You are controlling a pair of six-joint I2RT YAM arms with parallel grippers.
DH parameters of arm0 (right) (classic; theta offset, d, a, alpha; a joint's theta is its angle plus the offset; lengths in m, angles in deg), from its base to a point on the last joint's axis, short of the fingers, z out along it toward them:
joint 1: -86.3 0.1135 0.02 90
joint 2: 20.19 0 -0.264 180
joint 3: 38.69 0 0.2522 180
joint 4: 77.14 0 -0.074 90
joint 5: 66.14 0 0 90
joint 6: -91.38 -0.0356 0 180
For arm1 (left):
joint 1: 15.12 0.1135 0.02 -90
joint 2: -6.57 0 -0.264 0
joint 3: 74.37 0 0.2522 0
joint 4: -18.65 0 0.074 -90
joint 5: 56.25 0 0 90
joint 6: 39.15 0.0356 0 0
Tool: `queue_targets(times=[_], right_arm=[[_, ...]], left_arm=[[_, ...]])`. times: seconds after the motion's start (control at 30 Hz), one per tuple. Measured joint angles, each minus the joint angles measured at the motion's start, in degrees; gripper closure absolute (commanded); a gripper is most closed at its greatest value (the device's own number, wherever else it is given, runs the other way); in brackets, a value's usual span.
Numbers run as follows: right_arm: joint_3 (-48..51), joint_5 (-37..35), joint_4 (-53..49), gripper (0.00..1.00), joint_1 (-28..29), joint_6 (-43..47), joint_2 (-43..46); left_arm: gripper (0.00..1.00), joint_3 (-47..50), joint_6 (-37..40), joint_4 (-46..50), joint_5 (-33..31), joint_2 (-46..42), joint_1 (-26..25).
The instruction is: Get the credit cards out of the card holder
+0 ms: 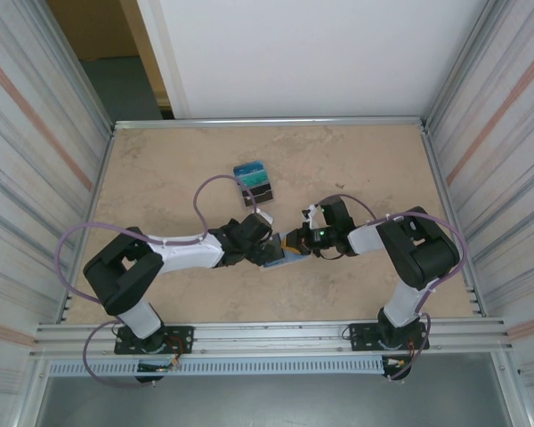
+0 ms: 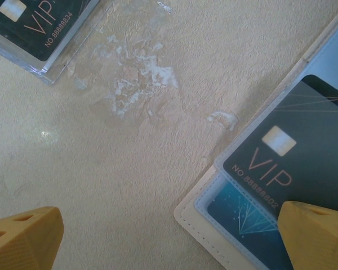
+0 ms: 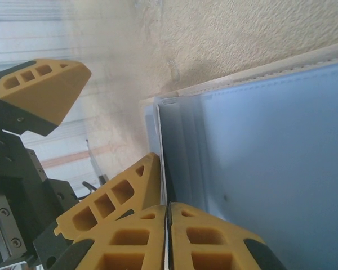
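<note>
right claw (image 3: 168, 214) clenched on card holder (image 3: 270, 169) edge; left claw (image 2: 169, 225) released wide (two credit cards (image 2: 293, 152) inside, one black card (image 2: 28, 25) upper left).

From above, the card holder (image 1: 292, 258) lies mostly hidden beneath the left gripper (image 1: 269, 247) and the right gripper (image 1: 295, 242). The loose cards (image 1: 254, 182) farther back are too small to count. In the left wrist view a black VIP card (image 2: 293, 152) is cut off by the picture's edge. It covers most of a teal card (image 2: 236, 205), whose end disappears behind a yellow fingertip (image 2: 318, 239). Another black card (image 2: 22, 22) is cropped at the corner. In the right wrist view the pale-blue lining (image 3: 259, 157) runs out of frame, its thin edge vanishes between the closed pads (image 3: 214, 247), and the striped wall (image 3: 39, 28) behind is blurred.
</note>
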State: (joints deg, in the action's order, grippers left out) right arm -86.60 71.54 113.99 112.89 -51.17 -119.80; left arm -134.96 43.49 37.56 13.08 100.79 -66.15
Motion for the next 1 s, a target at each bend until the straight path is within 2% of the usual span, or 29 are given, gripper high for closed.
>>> queue_targets(times=[0.2, 0.5, 1.0], right_arm=[[0.11, 0.37, 0.85, 0.91, 0.00, -0.90, 0.00], [0.33, 0.42, 1.57, 1.00, -0.07, -1.14, -0.07], [-0.11, 0.11, -3.17, 1.00, -1.60, 1.18, -0.11]], left_arm=[[0.01, 0.00, 0.00, 0.00, 0.00, 0.00, 0.00], [0.01, 0.00, 0.02, 0.00, -0.09, 0.00, 0.00], [0.01, 0.00, 0.02, 0.11, -0.26, 0.09, 0.00]])
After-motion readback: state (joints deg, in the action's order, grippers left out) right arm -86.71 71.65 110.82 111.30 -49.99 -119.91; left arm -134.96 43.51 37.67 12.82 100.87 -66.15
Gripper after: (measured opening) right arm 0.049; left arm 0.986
